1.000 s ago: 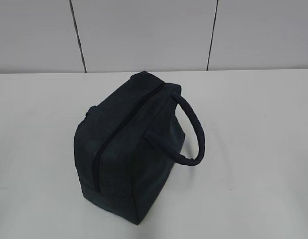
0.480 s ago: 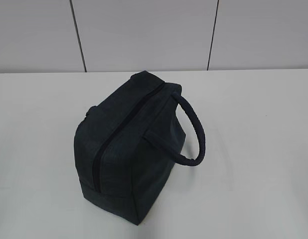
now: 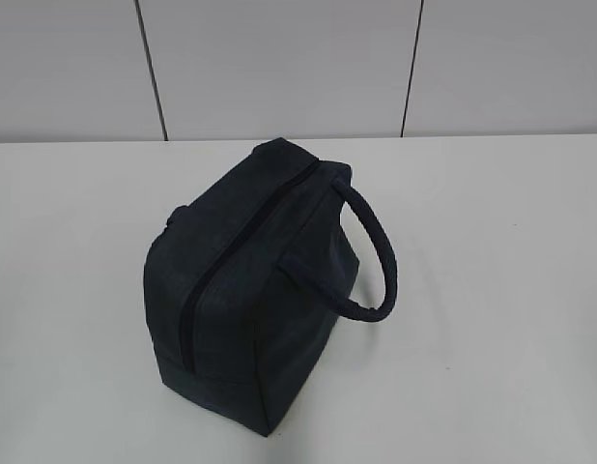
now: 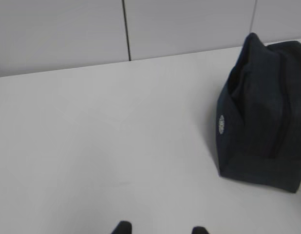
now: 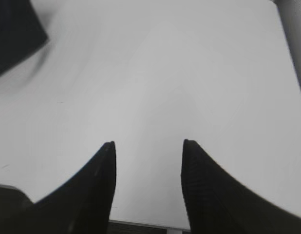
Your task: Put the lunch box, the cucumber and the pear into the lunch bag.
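Note:
The dark navy lunch bag [image 3: 250,290] stands on the white table with its zipper [image 3: 197,295] shut and one loop handle [image 3: 376,251] hanging to the right. It also shows in the left wrist view [image 4: 262,117] and as a dark corner in the right wrist view [image 5: 14,34]. The lunch box, cucumber and pear are out of view. My left gripper [image 4: 160,229] shows only its fingertips, apart and empty, over bare table left of the bag. My right gripper [image 5: 148,144] is open and empty above bare table. Neither gripper shows in the exterior view.
The white table [image 3: 492,242] runs to a grey panelled wall [image 3: 279,68] at the back. The table's front edge [image 5: 145,227] shows between my right fingers.

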Motion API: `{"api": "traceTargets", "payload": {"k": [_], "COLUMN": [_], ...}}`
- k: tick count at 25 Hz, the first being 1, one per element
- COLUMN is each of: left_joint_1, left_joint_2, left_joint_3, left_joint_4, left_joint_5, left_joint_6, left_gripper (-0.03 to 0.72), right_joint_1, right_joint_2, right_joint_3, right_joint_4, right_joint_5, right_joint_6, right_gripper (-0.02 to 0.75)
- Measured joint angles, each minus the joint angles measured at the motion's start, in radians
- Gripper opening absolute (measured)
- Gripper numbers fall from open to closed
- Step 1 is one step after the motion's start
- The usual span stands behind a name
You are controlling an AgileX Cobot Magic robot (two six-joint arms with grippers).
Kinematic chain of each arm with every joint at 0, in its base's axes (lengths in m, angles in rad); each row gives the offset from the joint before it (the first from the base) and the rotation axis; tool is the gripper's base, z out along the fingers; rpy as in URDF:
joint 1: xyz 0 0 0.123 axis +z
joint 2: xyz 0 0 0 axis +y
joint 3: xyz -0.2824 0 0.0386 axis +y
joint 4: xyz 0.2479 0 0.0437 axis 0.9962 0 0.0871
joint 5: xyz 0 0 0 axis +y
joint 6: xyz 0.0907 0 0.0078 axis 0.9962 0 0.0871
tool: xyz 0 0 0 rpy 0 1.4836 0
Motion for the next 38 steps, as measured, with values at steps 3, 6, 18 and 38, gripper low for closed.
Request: {"api": "traceTargets", "payload": {"k": [3, 6, 18, 38], "left_joint_1": [0.034, 0.037, 0.037, 0.037], "left_joint_2": [0.0, 0.0, 0.0, 0.0], "left_joint_3": [0.0, 0.0, 0.0, 0.0], "left_joint_4": [0.0, 0.0, -0.037, -0.044], "left_joint_5": [0.0, 0.0, 0.0, -0.022], "left_joint_6": [0.0, 0.0, 0.0, 0.0], "left_gripper": [0.239, 0.239, 0.239, 0.239], "right_joint_1": [-0.056, -0.061, -0.061, -0.061], "right_joint_2": [0.0, 0.0, 0.0, 0.0], "right_joint_3": [0.0, 0.0, 0.0, 0.0], "right_joint_4": [-0.002, -0.002, -0.002, 0.075], "right_joint_5": [0.0, 0.0, 0.0, 0.0], "right_joint_6": [0.0, 0.0, 0.001, -0.088], "right_gripper": [0.353, 0.353, 0.353, 0.344]}}
